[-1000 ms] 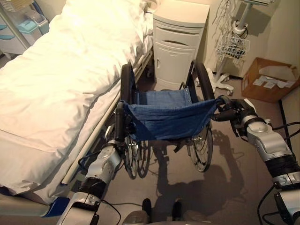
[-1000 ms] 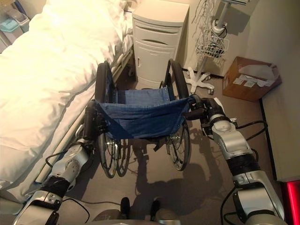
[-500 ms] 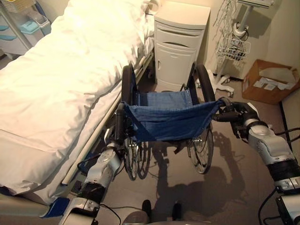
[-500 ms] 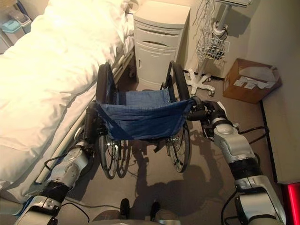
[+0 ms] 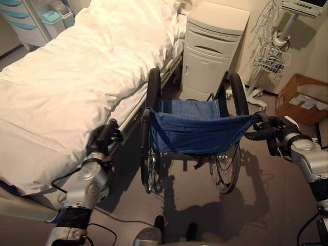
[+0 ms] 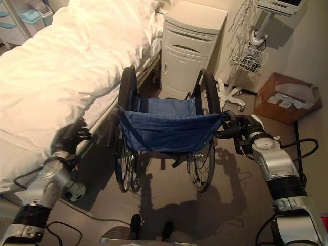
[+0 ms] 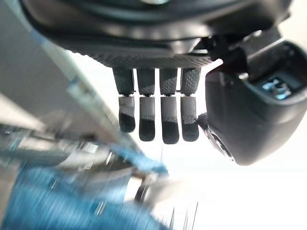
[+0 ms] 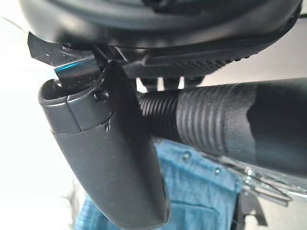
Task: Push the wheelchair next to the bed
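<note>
Right hand (image 5: 279, 134) curling around the wheelchair (image 5: 197, 134) push handle (image 8: 225, 128), left hand (image 5: 102, 139) moving with fingers closed beside the bed (image 5: 66, 87), gripping nothing

The wheelchair (image 5: 192, 136), black-wheeled with a blue denim sling seat and back, stands upright right beside the bed (image 5: 77, 82) with its white duvet, facing the bed's head end.

white cabinet (image 5: 212, 56), cardboard box (image 5: 302, 100), wire basket (image 5: 270, 60)
</note>
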